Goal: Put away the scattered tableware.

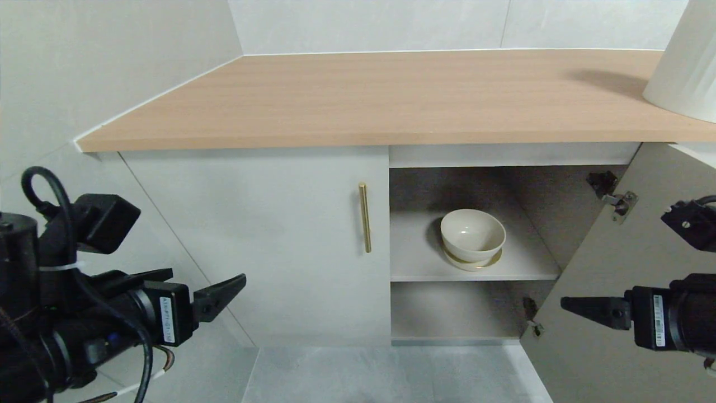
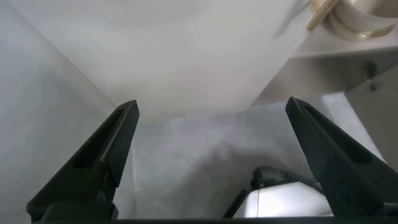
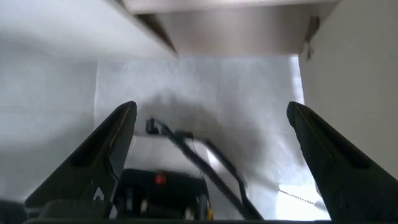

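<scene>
We see the bowl stowed on a plate on the cabinet shelf. Left gripper and right gripper hang low, jaws wide, empty. The door stands open, so we judge closing it remains.

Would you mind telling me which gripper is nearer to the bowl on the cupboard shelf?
Right. The right gripper is below and right of the bowl, by the open door; the left gripper is farther off, low before the closed door.

a wood countertop tops a grey cabinet, right door open, on a grey floor.
</scene>
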